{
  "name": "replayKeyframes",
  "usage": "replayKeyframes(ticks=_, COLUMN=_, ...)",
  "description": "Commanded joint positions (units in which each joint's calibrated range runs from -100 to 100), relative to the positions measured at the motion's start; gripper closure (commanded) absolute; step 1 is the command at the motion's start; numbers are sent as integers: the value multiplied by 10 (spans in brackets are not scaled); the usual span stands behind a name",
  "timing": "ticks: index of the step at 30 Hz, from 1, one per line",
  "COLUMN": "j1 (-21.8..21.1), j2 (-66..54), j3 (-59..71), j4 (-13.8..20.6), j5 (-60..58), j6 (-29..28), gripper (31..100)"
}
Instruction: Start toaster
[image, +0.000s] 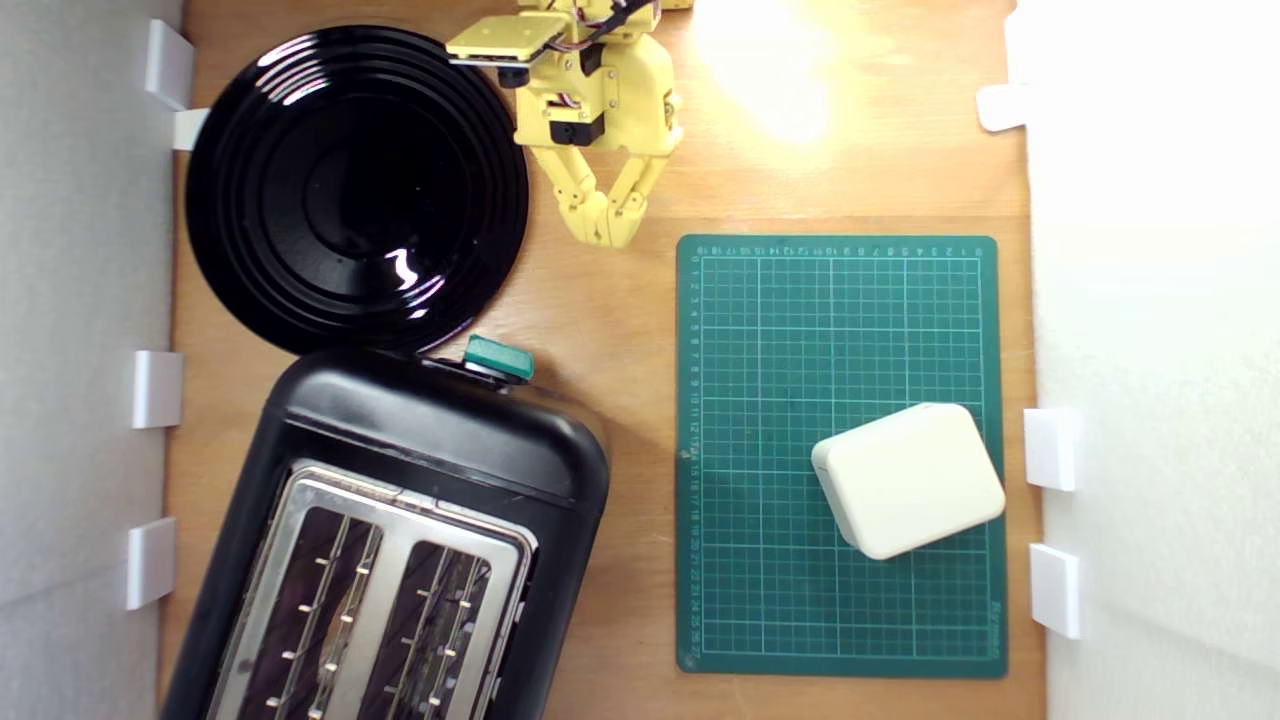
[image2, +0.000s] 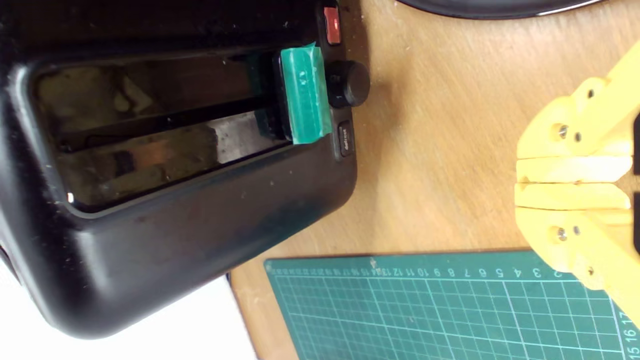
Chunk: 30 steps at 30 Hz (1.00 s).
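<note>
At the near left corner of the surface (image: 620, 330), as the exterior view shows it, stands the toaster (image: 400, 520), one unit, glossy black with a silver top plate. I count two slots (image: 390, 610), both wire-lined, and I see no bread in either. One teal lever knob (image: 498, 358) sits on the toaster's far end face; the wrist view shows the same knob (image2: 304, 95) at the bottom of its slot, so I judge the lever pressed down. Beside it the wrist view shows one round black dial (image2: 348, 83), one red button (image2: 331, 25) and one dark labelled button (image2: 344, 140).

My hand (image: 607, 232) hangs over bare wood at the far side, well apart from the knob. Its two fingertips (image2: 570, 170) meet with no gap, and it carries nothing.

Progress, in my judgement: all of the task is done. Remaining: nothing.

Other items, counted: one black ribbed plate (image: 355, 185) just beyond the toaster, one green cutting mat (image: 780, 330) at the exterior view's right, one cream rounded block (image: 908, 480) lying on that mat.
</note>
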<state>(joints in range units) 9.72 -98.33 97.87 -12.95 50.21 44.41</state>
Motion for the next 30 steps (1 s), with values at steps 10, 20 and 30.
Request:
replayKeyframes(ticks=10, j1=-36, j2=-11, j3=7, j4=57, j5=6, j6=-57, gripper=989)
replayKeyframes(ticks=20, j1=-128, j2=-11, j3=18, j4=143, j5=6, j6=-141, gripper=989)
replayKeyframes(ticks=30, j1=-157, j2=-11, j3=19, j4=146, j5=69, j6=-157, gripper=989)
